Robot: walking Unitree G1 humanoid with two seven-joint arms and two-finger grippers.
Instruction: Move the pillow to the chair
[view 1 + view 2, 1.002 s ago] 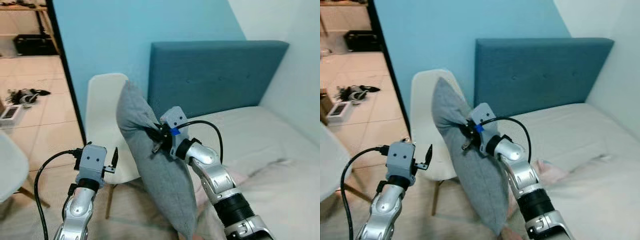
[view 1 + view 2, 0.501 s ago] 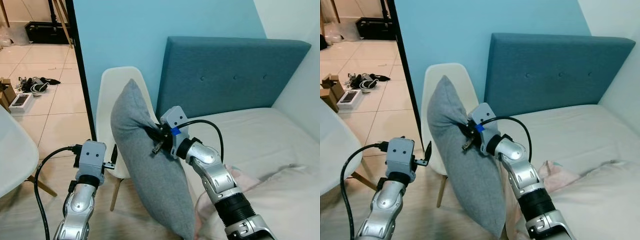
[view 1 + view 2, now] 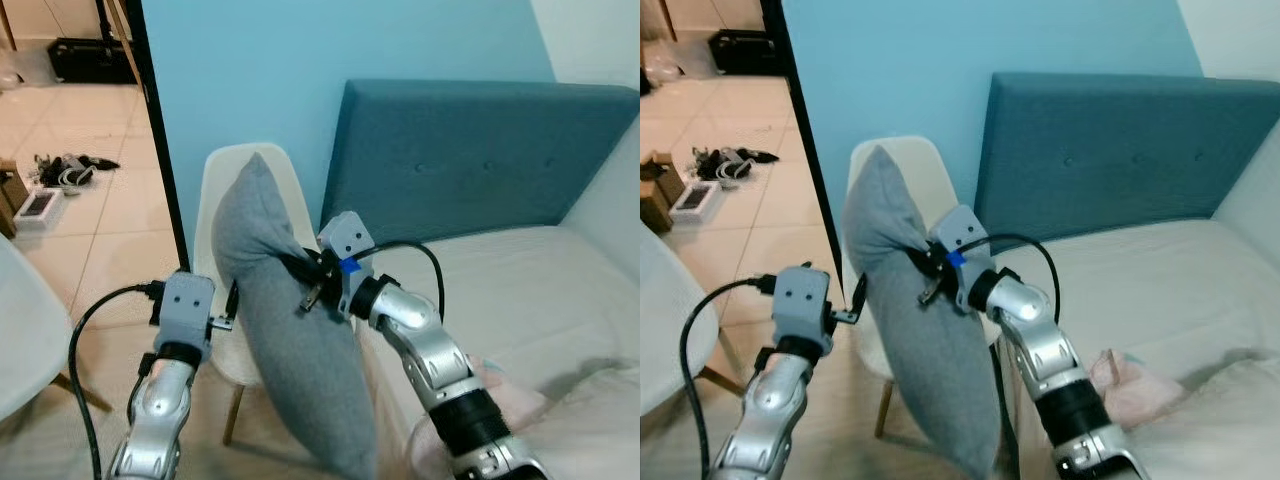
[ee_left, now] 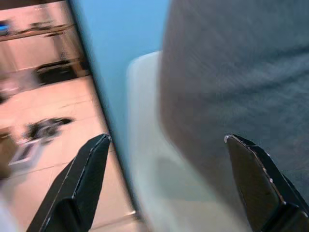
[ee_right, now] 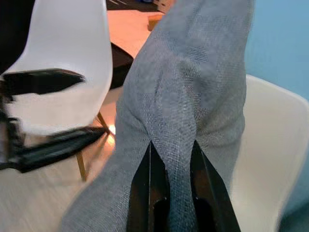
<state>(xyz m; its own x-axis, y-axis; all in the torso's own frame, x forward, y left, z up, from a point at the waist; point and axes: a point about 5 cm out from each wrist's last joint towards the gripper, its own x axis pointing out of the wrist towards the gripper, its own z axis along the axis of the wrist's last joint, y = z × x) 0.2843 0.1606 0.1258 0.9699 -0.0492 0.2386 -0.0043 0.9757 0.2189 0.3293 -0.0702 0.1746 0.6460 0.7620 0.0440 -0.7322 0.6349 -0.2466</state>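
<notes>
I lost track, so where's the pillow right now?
The grey pillow hangs pinched in the right gripper, in front of the white chair, left of the bed.

pillow (image 3: 285,350): 1 | white chairs (image 3: 225,200) (image 3: 20,330): 2 | bed (image 3: 520,290): 1 | grippers (image 3: 228,308) (image 3: 308,280): 2

The right arm reaches up and forward, elbow bent, its right gripper (image 5: 170,191) pinched tight on a fold of the grey pillow (image 3: 285,350). The left arm is raised beside it, left gripper (image 4: 166,181) with fingers spread wide, holding nothing.
</notes>
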